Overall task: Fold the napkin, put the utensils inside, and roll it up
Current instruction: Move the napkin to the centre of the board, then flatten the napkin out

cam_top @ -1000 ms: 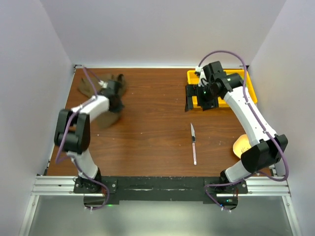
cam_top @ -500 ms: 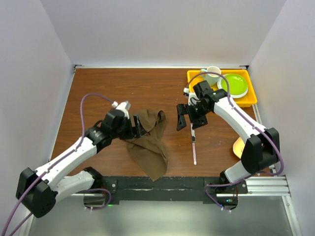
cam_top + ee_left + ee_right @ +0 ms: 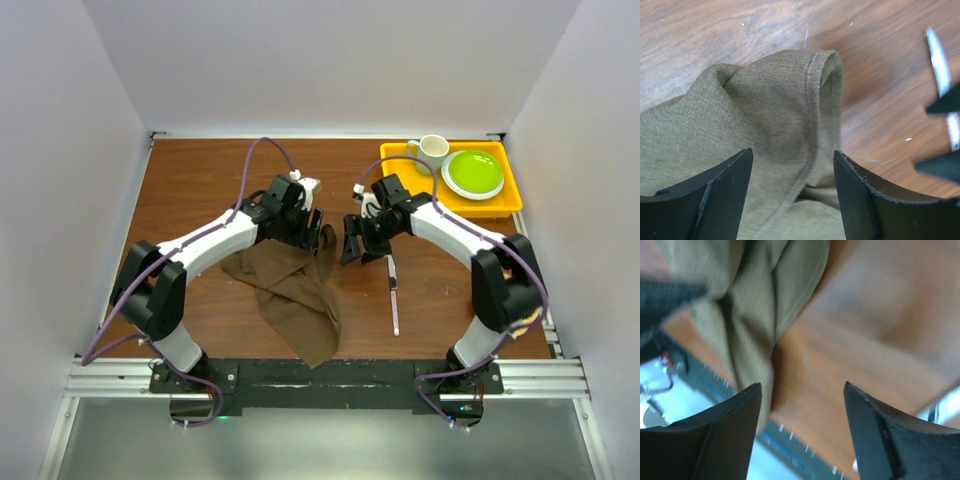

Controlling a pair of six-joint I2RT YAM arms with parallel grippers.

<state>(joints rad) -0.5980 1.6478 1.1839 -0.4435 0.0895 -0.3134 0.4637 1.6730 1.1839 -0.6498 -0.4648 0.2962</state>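
The crumpled napkin (image 3: 295, 290), at lower centre of the overhead frame, is being straddled by the left gripper (image 3: 792, 155), its fingers apart. The right gripper (image 3: 358, 243) is being held equally spread beside it. Further bunching is being risked if stacked layers are pinched.

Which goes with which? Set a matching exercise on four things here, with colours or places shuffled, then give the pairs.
Things:
1. napkin
2. knife
3. plate
4. cup

Descriptions:
A. pale, at the far left of the yellow tray
B. lime green with a white rim
C. dark brown, crumpled
D. silver, lying right of the napkin

Pairs: 1-C, 2-D, 3-B, 4-A
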